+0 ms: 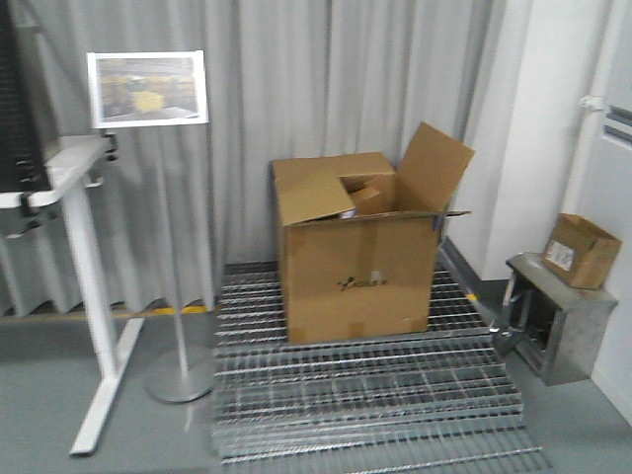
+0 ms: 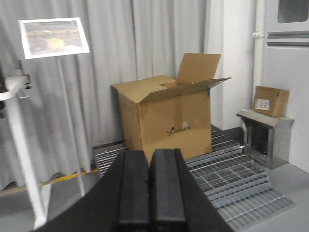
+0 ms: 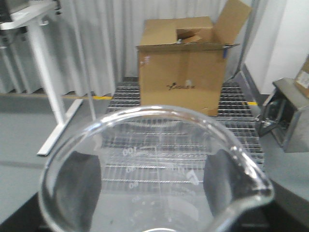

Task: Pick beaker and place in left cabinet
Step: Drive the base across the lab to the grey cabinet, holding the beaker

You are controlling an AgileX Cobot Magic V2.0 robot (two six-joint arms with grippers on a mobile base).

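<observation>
Load secured, destination unseen
Your right hand (image 3: pixel 148 205) grasps the beaker (image 3: pixel 154 159) upright, spout at 4 o'clock; left hand (image 2: pixel 149 193) clenched empty; left cabinet not in view.

Cardboard box (image 1: pixel 355 267) ahead, sign stand (image 1: pixel 148 87) left — gap between.

The beaker (image 3: pixel 154 179) runs off the bottom edge.

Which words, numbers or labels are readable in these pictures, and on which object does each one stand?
"100" and "60": white scale marks on the beaker.
Black script logo on the large cardboard box: too blurred to read.
White label on the small cardboard box: too small to read.
The framed sign on its stand: blurred, unreadable.
</observation>
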